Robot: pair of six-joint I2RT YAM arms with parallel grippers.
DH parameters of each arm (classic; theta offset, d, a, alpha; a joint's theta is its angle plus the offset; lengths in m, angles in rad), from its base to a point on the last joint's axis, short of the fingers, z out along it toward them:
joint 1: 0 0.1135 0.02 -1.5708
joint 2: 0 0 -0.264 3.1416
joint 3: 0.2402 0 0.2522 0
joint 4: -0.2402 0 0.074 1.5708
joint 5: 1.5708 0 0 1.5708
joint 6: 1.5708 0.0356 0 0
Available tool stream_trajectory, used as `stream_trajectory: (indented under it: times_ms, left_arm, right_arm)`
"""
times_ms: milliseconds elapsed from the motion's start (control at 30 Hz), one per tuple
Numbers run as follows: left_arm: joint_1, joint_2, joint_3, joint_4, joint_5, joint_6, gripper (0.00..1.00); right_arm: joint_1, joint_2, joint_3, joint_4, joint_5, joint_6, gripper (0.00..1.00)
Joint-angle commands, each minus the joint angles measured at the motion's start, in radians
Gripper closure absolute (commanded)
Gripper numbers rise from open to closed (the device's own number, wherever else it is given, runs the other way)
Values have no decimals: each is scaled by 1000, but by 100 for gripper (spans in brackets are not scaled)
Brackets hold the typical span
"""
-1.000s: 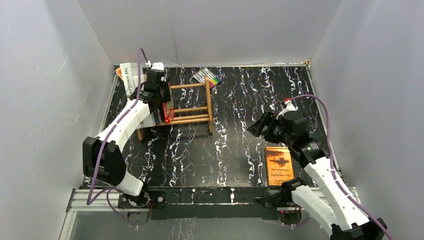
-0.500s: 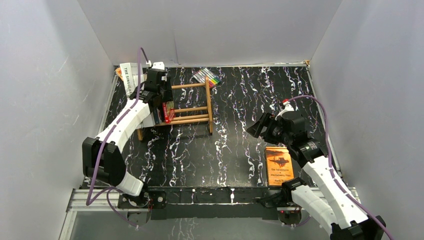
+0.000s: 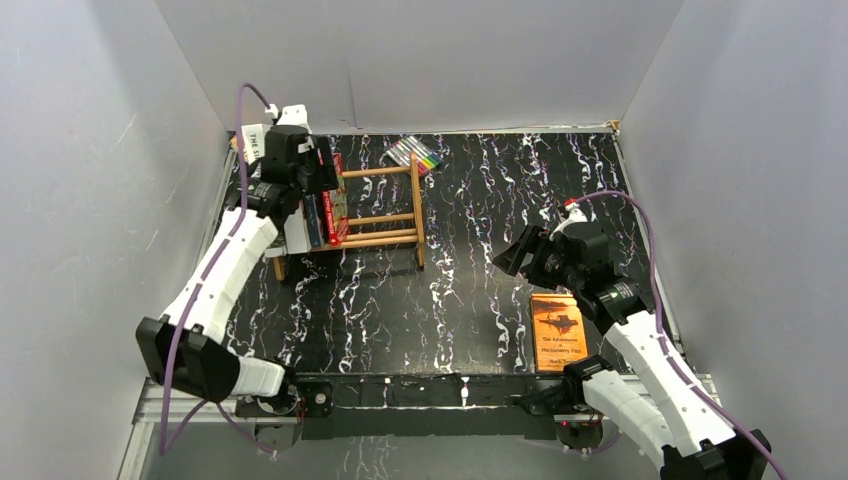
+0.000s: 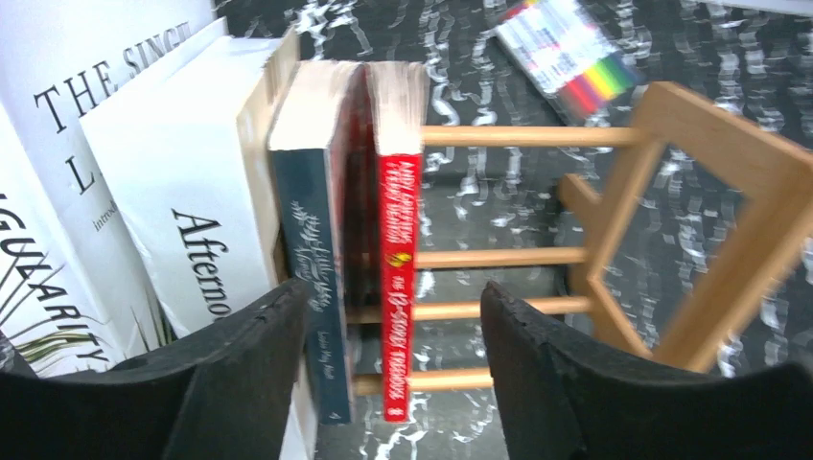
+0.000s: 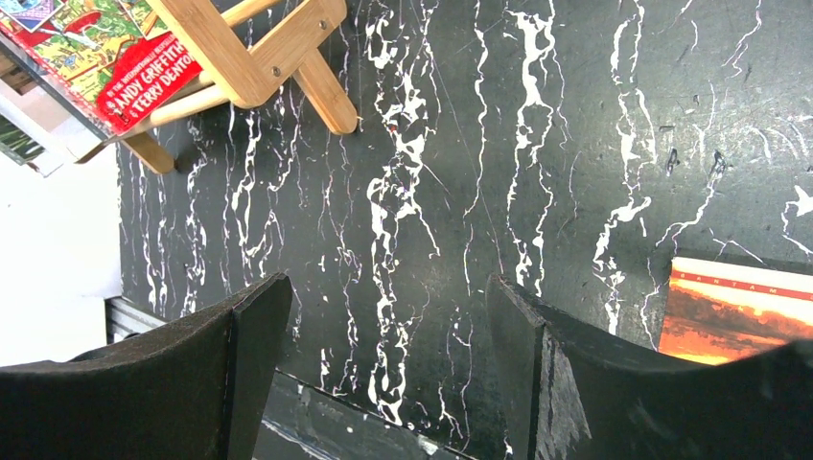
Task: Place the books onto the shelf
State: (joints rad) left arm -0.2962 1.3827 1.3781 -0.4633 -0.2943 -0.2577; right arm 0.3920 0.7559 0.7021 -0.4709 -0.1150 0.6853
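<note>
The left claw (image 4: 393, 295) is spread and grips nothing; its fingers (image 4: 240, 374) stand clear of the spines ahead.

Four books stand upright at the left end of the shelf (image 4: 518, 136):
- The red book (image 4: 399, 249) stands a narrow gap away from the dark blue book (image 4: 312, 240).
- Next come the plain white book (image 4: 182, 172) and the palm-leaf book (image 4: 58, 115).
- Whether the palm-leaf book rests on the rails or on the desk (image 3: 480, 200) beside them cannot be determined.

The orange book (image 3: 556, 330) lies flat on the desk, well apart from the shelf. The right claw (image 3: 512, 255) is spread and empty, hovering over the desk near the orange book. A marker pack (image 3: 414, 153) lies behind the shelf.
</note>
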Motion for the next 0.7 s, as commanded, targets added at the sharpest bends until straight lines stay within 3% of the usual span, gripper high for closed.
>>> stream_trajectory:
  times_ms: [0, 100, 200, 400, 567, 667]
  left_arm:
    - [9, -83, 31, -23, 221, -25, 34]
    - [8, -72, 11, 30, 415, -91, 31]
    - [9, -31, -9, 80, 513, -139, 30]
    - [7, 39, -55, 120, 381, -173, 33]
    - [-23, 104, -73, 127, 365, -167, 34]
    - [-61, 128, -89, 124, 238, -158, 35]
  right_arm:
    - [-5, 8, -13, 37, -4, 12, 18]
    - [-5, 10, -27, 46, -8, 25, 18]
    - [-5, 7, -35, 51, -8, 32, 18]
    - [-5, -5, -26, 28, 15, 26, 18]
    - [-5, -6, -14, 10, 29, 21, 18]
    - [-5, -14, -2, -11, 42, 15, 18]
